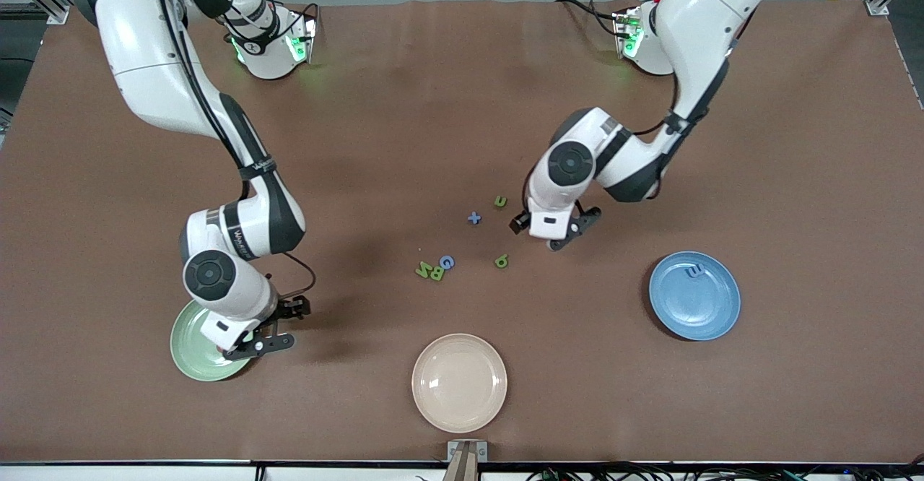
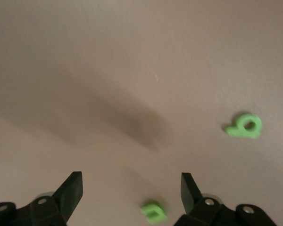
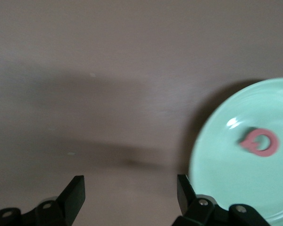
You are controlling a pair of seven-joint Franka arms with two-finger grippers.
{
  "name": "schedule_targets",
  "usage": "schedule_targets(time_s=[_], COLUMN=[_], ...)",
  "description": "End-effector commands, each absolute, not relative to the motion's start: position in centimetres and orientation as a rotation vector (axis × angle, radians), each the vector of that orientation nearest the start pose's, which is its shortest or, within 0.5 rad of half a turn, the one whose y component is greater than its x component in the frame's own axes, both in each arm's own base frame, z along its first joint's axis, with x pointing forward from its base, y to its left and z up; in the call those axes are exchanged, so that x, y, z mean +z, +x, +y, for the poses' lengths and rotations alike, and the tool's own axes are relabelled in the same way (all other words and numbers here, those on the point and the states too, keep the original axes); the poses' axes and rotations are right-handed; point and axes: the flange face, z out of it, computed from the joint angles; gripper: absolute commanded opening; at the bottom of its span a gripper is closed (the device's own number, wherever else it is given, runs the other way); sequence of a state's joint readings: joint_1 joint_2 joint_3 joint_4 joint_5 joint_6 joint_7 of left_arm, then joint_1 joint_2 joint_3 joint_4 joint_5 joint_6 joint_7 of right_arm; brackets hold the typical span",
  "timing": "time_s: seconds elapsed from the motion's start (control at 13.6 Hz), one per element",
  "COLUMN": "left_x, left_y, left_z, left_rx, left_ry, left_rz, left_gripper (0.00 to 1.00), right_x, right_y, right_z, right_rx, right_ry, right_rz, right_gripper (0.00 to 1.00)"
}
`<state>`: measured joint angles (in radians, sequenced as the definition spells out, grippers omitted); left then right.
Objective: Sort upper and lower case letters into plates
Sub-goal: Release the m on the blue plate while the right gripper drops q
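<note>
Front view: my right end effector [image 1: 278, 326] hangs over the green plate [image 1: 189, 351]; my left end effector [image 1: 552, 232] over six loose letters [image 1: 462, 246] at the desk's centre, 10 o'clock from the blue plate [image 1: 711, 318], which holds one letter [image 1: 694, 270].
Left wrist view: jaws wide, empty; two green letters [image 2: 245, 126] below.
Right wrist view: jaws wide, empty; a pink letter [image 3: 260, 141] lies in the green plate. Two sorted, six left.

Green plate [image 1: 189, 354] sits at the right arm's end of the worktop, a pink-red letter [image 3: 260, 142] lying flat in it. Blue plate [image 1: 711, 315] lies toward the left arm's end, holding a blue letter [image 1: 694, 271]. Loose mid-worktop: a blue x [image 1: 474, 217], a small green letter [image 1: 500, 201] beside it, a green looped letter [image 1: 502, 261], and nearer the camera another green letter and a green B [image 1: 431, 271] touching a blue G [image 1: 447, 262].
</note>
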<state>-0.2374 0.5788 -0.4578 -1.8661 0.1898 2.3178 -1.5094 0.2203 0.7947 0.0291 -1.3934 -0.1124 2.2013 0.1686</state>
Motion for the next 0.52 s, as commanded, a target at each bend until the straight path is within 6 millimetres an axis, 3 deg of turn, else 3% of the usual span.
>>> schedule_targets(time_s=[0.0,0.15,0.37,0.44], left_x=[21.7,20.8,19.6,18.9], left_y=[47.9,46.9,46.3,46.0], left_z=[-41.6,-43.0,-43.7,-44.0], left_rx=[0.169,0.18,0.189,0.198], left_ry=[-2.855,-2.84,-2.778,-2.774], left_rz=[-1.32,-1.381,-1.508,-1.504], left_gripper=[0.9,0.84,0.76,0.72], right_x=[23.8,23.9,23.8,23.5], right_y=[69.5,67.6,66.9,66.2], right_z=[22.4,28.1,30.5,32.3], right_rx=[-0.009,-0.032,-0.055,-0.071], right_ry=[-3.157,-3.142,-3.072,-3.043], right_rz=[0.12,0.335,0.605,0.667], right_gripper=[0.87,0.87,0.87,0.87])
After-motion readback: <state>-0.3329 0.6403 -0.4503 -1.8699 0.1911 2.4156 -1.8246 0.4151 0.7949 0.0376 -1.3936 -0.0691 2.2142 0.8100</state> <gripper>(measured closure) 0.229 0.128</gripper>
